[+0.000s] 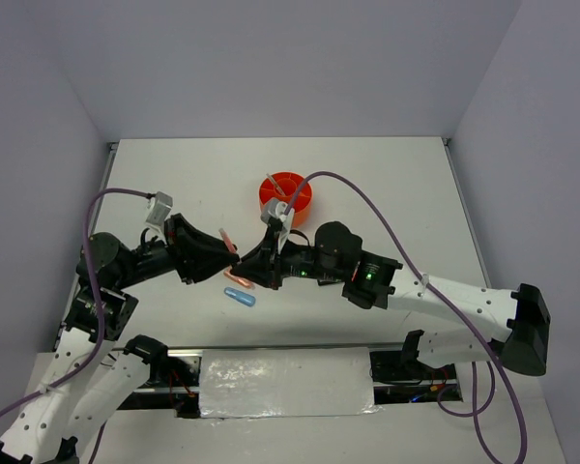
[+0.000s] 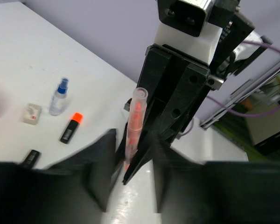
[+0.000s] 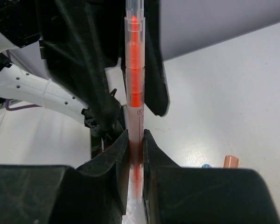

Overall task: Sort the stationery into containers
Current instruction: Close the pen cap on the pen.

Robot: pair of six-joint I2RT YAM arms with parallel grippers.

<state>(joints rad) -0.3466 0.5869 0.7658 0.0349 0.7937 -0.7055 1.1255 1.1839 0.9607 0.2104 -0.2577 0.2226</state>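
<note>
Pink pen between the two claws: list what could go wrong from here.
The right claw pinches the pink pen only near one end, so its long free part could pivot or slip. The left claw crowds the same pen; either claw pulling away could knock it loose.

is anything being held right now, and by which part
The right tool clamps the pink pen near one end; the left tool flanks it too, grip unclear.
</note>
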